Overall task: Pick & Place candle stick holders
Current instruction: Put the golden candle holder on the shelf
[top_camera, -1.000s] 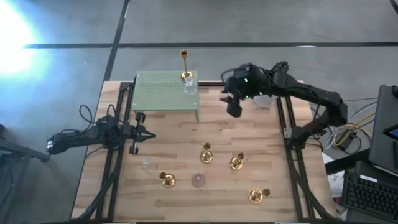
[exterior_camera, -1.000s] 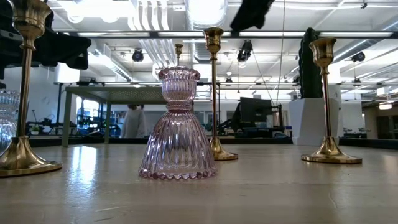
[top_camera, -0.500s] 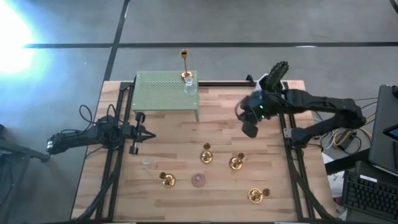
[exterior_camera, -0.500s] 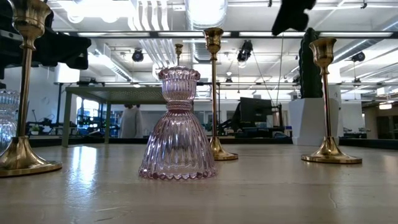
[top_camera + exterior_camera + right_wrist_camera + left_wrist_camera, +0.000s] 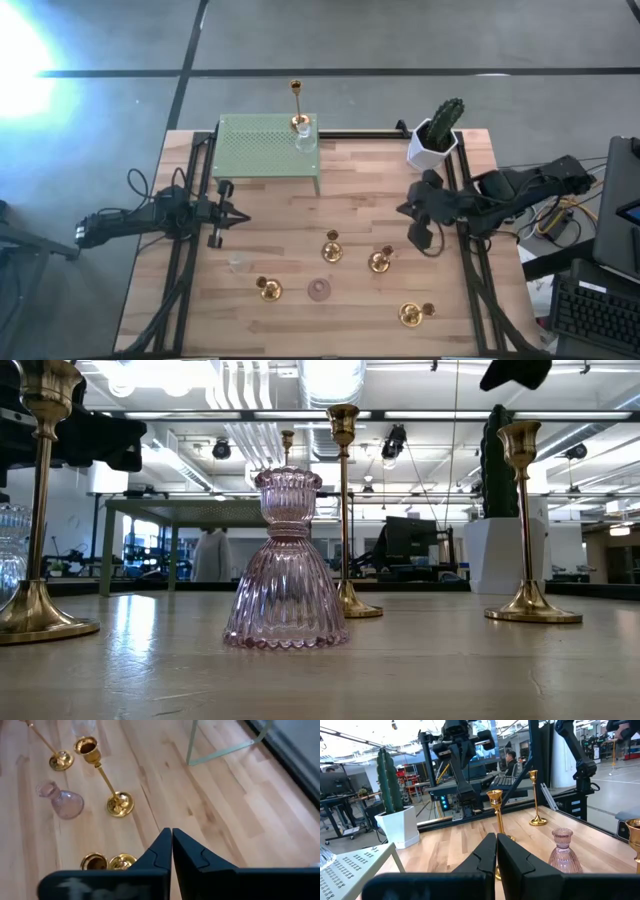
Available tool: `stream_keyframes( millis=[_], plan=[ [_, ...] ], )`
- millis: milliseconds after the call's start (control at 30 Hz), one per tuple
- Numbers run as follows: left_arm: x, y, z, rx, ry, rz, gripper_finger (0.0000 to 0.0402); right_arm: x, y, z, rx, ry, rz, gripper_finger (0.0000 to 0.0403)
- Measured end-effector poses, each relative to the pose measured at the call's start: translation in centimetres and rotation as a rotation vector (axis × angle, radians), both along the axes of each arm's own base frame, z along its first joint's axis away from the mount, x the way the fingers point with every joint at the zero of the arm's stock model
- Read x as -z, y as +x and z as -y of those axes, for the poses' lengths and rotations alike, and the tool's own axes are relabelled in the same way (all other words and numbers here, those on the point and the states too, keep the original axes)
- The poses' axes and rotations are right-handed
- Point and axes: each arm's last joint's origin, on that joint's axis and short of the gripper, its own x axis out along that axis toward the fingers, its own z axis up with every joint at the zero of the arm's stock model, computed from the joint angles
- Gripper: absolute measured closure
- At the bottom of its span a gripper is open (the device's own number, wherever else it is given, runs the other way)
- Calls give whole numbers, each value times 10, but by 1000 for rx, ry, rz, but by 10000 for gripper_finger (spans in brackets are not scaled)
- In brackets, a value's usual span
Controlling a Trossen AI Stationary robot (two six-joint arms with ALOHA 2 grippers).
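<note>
**Top-heavy brass and brittle glass, right arm above them empty**

The shiny gold-brass candle stick holders (image 5: 332, 247) stand scattered on the near half of the pale wooden table (image 5: 270, 215), with a ribbed pinkish glass holder (image 5: 286, 565) among them; one tall brass holder (image 5: 297, 105) and a clear glass one (image 5: 305, 139) sit on the green perforated stand (image 5: 262, 148). The brass ones look stiff, slick and prone to tip, so the thin stem just above the round base seems the best hold. The glass looks fragile and wants a gentle squeeze at its waist.

The right gripper (image 5: 421, 236) hovers beside the nearest brass holder (image 5: 379, 261), fingers pressed together on nothing. The left gripper (image 5: 229, 218) waits at the table's left side, likewise closed and empty.

A faint clear holder (image 5: 237, 263) is barely discernible from above. The white pot with the green cactus (image 5: 438, 135) stands at the far right corner.
</note>
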Motion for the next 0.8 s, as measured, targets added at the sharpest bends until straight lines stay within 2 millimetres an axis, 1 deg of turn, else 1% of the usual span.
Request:
stream_keyframes(
  millis=[100,200,300,500,633,800],
  plan=[
    [0,0,0,0,0,0,383,3,-8,-14,-31,-25,19,394],
    [0,0,0,0,0,0,383,5,-18,-28,-66,6,20,394],
    [0,0,0,0,0,0,383,12,-32,-39,-56,44,-47,394],
    [0,0,0,0,0,0,383,26,-66,-52,54,98,-205,394],
    [0,0,0,0,0,-1,383,41,-82,-65,63,186,-296,394],
    [0,0,0,0,0,0,383,71,-98,-86,68,266,-432,395]
  ],
)
